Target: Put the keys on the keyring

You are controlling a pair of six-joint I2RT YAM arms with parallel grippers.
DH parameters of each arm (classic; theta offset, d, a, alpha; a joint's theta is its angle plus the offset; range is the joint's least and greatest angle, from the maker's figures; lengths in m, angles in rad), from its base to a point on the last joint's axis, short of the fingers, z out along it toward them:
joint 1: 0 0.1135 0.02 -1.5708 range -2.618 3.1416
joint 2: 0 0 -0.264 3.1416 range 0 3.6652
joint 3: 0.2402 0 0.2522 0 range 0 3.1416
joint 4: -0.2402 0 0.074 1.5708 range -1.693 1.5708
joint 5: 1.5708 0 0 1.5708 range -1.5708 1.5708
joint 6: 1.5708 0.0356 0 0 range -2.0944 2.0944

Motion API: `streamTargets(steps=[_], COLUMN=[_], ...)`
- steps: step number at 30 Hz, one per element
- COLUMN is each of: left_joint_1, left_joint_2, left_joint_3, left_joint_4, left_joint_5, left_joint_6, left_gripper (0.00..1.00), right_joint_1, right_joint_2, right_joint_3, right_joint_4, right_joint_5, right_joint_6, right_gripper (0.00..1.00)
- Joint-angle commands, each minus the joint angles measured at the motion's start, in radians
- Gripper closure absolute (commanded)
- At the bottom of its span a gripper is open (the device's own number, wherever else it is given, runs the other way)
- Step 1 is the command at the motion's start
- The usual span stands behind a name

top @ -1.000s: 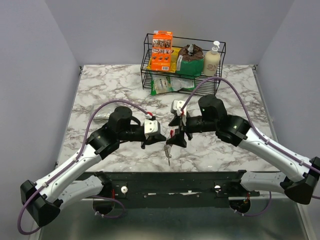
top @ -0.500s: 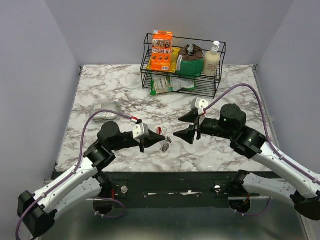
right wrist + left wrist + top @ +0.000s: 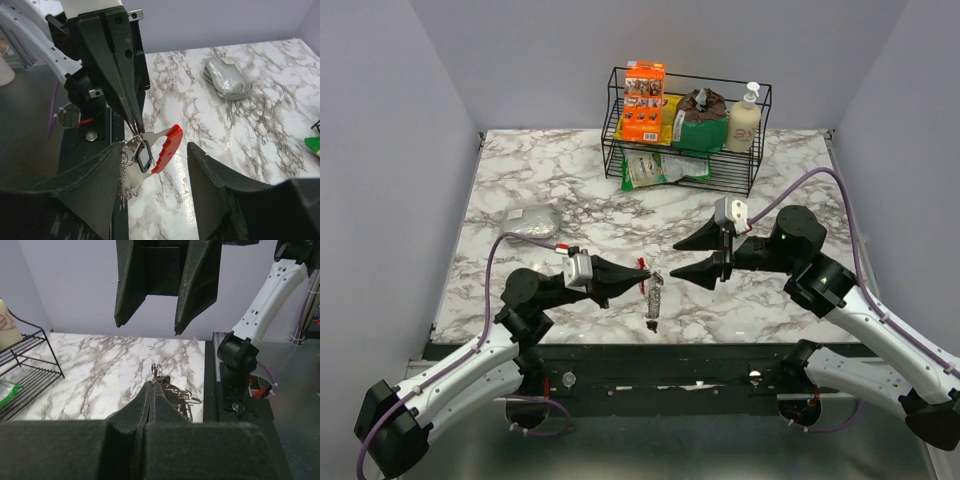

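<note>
My left gripper (image 3: 638, 276) is shut on a thin silver keyring (image 3: 133, 126), seen at its fingertips (image 3: 154, 383) in the left wrist view. From the ring hang a red-handled metal tag (image 3: 167, 142), a small dark fob (image 3: 144, 156) and the silver keys (image 3: 125, 175). The keys are partly hidden behind my right finger. The bunch (image 3: 653, 300) dangles well above the table. My right gripper (image 3: 682, 258) is open and empty. It faces the bunch from the right, a jaw on either side (image 3: 154, 146). Its fingers (image 3: 131, 285) show in the left wrist view.
A black wire rack (image 3: 685, 120) at the back holds an orange box, a green bag and a soap bottle. A green packet (image 3: 655, 170) lies under it. A grey pouch (image 3: 532, 222) lies at the left. The black base rail (image 3: 670, 360) runs along the near edge.
My right gripper has risen a little and stands open. My left arm has risen a little, and the bunch now hangs from its tips.
</note>
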State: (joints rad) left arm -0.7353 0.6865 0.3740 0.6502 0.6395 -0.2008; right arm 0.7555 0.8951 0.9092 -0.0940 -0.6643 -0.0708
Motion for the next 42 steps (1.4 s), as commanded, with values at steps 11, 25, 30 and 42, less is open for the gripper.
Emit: streamTargets(steps=[11, 25, 30, 42], left_joint_1=[-0.004, -0.004, -0.004, -0.004], left_joint_2=[-0.001, 0.004, -0.01, -0.022], left_joint_3=[0.0, 0.02, 0.031, 0.039], left_joint_4=[0.244, 0.194, 0.163, 0.129], left_joint_5=[0.054, 0.083, 0.086, 0.089], left_joint_6=[-0.032, -0.026, -0.02, -0.006], left_gripper=[1.0, 1.0, 1.0, 1.0], right_joint_1=[-0.021, -0.021, -0.021, -0.021], right_joint_2=[0.083, 0.134, 0.154, 0.15], right_joint_3=[0.045, 0.066, 0.073, 0.071], right_joint_4=[0.056, 0.12, 0.125, 0.131], right_joint_5=[-0.274, -0.325, -0.347, -0.368], right_joint_6=[0.026, 0.097, 0.104, 0.109], right_gripper=[0.46, 0.47, 0.48, 0.68])
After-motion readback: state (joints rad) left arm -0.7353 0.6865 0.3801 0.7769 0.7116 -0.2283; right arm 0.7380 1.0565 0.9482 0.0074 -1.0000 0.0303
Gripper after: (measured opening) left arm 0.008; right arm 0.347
